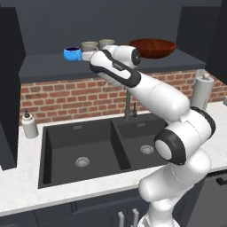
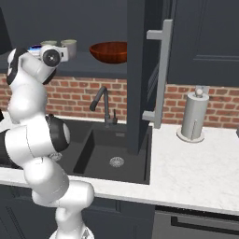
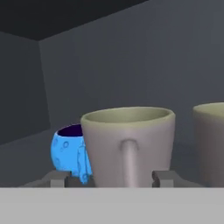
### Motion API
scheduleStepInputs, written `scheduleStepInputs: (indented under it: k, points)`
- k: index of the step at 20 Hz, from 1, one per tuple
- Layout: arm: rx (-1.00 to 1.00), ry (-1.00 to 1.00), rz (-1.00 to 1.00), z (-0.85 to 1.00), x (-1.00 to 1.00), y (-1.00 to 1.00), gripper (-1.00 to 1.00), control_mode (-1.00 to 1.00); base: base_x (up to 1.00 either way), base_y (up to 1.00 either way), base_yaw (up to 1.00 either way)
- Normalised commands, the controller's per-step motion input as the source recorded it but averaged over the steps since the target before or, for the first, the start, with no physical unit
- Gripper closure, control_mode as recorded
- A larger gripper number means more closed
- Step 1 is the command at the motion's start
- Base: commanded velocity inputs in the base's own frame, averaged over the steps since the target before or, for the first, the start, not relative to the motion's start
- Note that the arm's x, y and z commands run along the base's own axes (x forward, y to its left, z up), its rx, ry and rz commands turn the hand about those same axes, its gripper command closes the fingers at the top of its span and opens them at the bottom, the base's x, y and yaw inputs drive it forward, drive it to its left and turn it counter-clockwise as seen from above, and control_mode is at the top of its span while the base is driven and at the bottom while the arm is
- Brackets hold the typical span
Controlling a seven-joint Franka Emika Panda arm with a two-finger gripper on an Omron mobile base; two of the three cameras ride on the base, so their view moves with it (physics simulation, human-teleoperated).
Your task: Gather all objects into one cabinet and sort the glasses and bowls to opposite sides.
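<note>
On the cabinet shelf (image 1: 53, 65), the tool (image 3: 113, 178) stands open astride the near mug (image 3: 127, 146), fingers either side and gripping nothing, with the blue cup (image 3: 69, 151) just behind; backing away from the mug looks next, leaving it sorted away from the bowl (image 1: 153, 47)

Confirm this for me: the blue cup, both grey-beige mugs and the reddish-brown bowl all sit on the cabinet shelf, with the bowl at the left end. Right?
Not quite. The reddish-brown bowl sits at the right end of the cabinet shelf, not the left; the blue cup is leftmost, then the two mugs. The left base view shows this. All four do sit on the shelf.
</note>
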Motion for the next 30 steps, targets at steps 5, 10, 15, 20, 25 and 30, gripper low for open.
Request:
scheduleStepInputs:
  k: [5,10,15,20,25,30]
  points:
    - [0.01,-0.01,0.00,0.18,-0.18,0.00,-1.00,-1.00,0.00,0.00,0.00]
    - [0.00,0.00,-0.08,0.00,-0.95,-0.08,-1.00,-1.00,0.00,0.00,0.00]
    - [0.00,-0.02,-0.09,0.03,-1.00,-0.31,-1.00,-1.00,0.00,0.00,0.00]
    - [0.03,-0.08,-0.06,0.18,-1.00,-0.47,-1.00,-1.00,0.00,0.00,0.00]
    - [0.01,-0.05,-0.01,0.06,-1.00,-0.55,-1.00,-1.00,0.00,0.00,0.00]
    - [0.00,0.00,0.00,-0.06,-1.00,-0.53,-1.00,-1.00,0.00,0.00,0.00]
